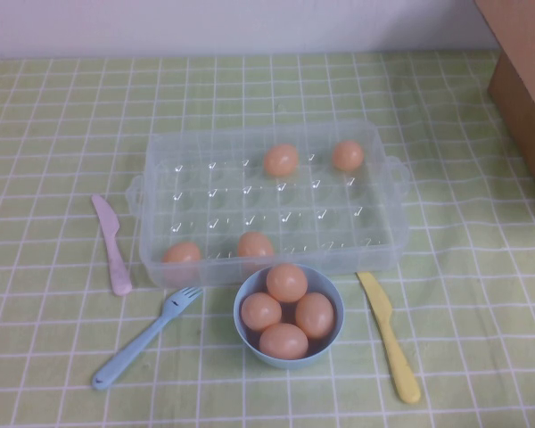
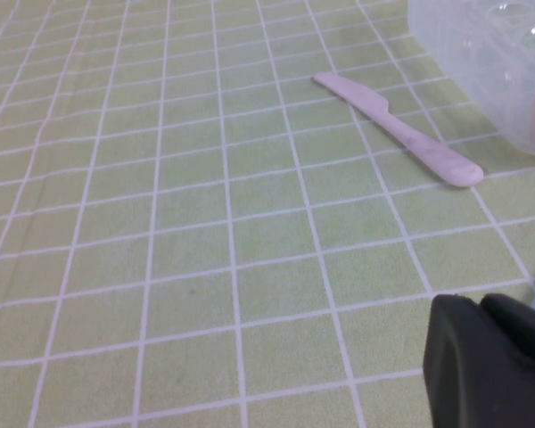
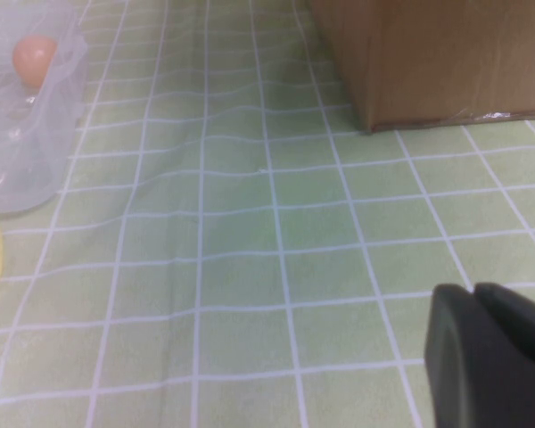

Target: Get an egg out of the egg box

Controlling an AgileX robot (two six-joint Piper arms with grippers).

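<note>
The small round light-blue bowl (image 1: 332, 337) holds four smooth orange-tan eggs; four more sit in the clear plastic egg box (image 1: 160, 267). The left gripper (image 2: 495, 361) hangs closed over the tablecloth; the right gripper is closed too.

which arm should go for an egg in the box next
Probably the left. Two eggs sit at the egg box's near edge; the near-left egg lies toward the shut left gripper, parked near the pink knife. Right gripper hangs by the cardboard box.

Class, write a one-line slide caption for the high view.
Clear egg box holding four eggs, blue bowl with four more in front, plastic cutlery around; neither gripper in view.
</note>
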